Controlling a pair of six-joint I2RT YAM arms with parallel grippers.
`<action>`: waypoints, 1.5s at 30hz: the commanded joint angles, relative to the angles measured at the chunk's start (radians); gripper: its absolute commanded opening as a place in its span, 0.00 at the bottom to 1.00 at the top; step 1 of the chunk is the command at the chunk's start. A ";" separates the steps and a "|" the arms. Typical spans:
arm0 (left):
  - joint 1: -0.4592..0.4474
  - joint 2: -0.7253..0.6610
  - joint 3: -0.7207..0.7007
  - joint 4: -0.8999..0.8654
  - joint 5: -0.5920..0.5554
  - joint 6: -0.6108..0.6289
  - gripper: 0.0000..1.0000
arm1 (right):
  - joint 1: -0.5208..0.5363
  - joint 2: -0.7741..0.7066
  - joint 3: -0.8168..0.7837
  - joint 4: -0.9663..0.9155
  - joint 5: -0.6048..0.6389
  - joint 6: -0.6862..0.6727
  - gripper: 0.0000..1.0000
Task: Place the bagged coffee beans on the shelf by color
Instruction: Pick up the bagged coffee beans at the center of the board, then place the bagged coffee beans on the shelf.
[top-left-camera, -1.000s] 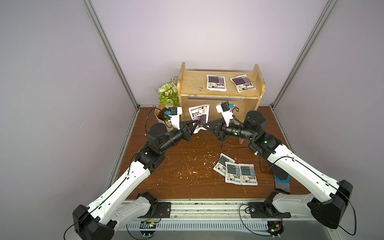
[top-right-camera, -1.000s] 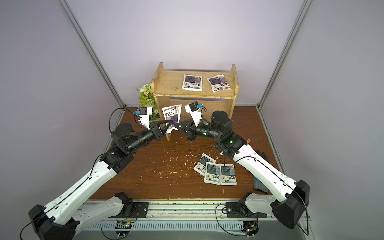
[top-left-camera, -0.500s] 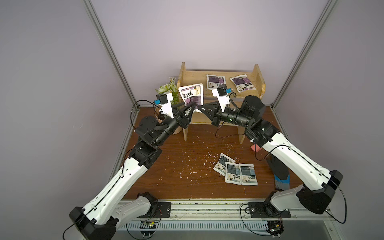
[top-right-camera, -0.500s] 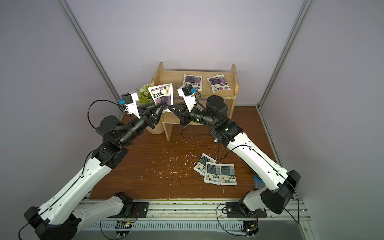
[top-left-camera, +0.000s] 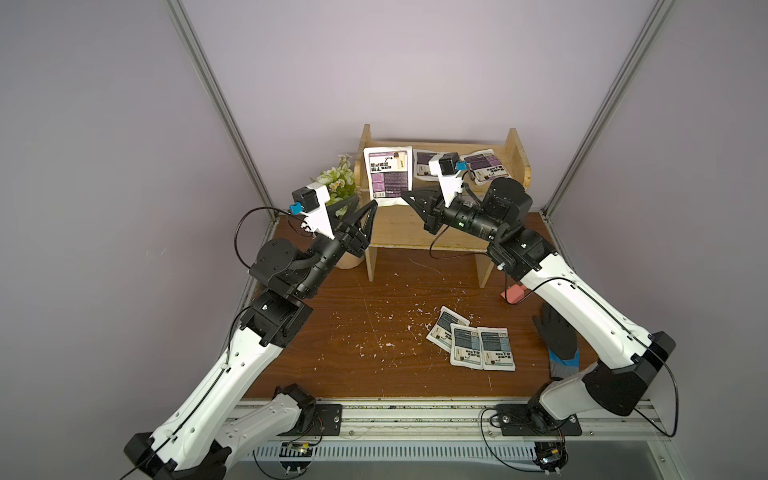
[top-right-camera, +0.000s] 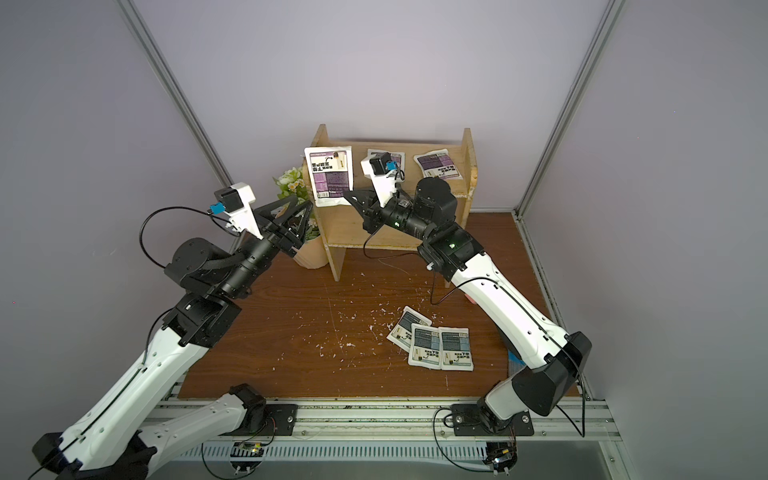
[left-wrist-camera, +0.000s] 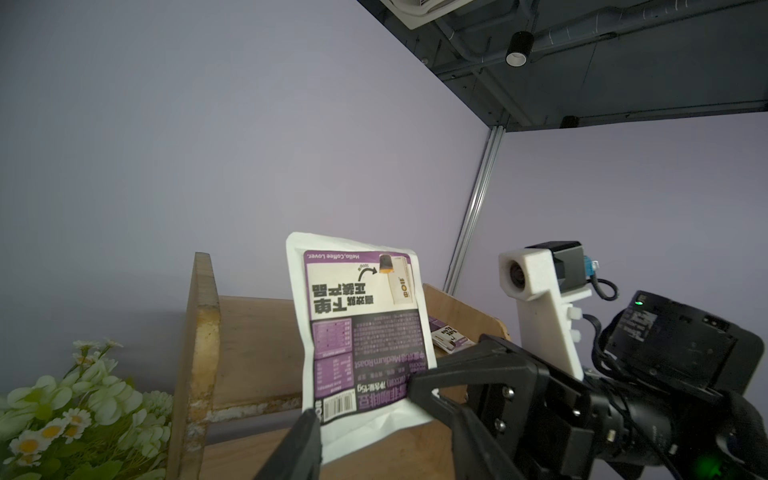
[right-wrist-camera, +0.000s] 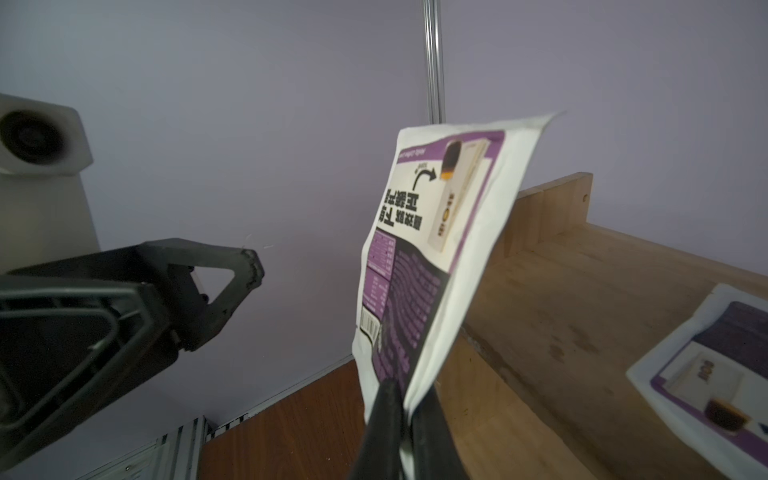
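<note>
Right claw (top-left-camera: 406, 198) pinches the lower corner of a purple pouch (top-left-camera: 388, 174), held upright over the left end of the shelf (top-left-camera: 517, 151), above its top tier. Left claw (top-left-camera: 365, 202) gapes empty just beside it. Risk: the one-corner pinch may let the pouch pivot and drop past the end panel.

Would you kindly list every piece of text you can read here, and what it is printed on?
"Hello, Coffee Lover." - held purple pouch, upside down.
"Medium Roast" - same pouch.
"喜欢就下单 正装产品" - same pouch.
Fine print there, shelved pouches, tabletop pouches: too small or blurred.
</note>
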 joint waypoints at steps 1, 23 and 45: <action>0.001 -0.020 0.014 -0.020 -0.063 0.040 0.54 | -0.008 -0.013 0.071 0.099 -0.023 0.008 0.00; 0.000 -0.080 -0.107 -0.057 -0.121 -0.015 0.56 | -0.095 0.478 0.888 -0.318 0.133 0.475 0.00; 0.000 -0.074 -0.138 -0.057 -0.115 -0.038 0.56 | -0.153 0.574 0.900 -0.406 -0.133 0.655 0.00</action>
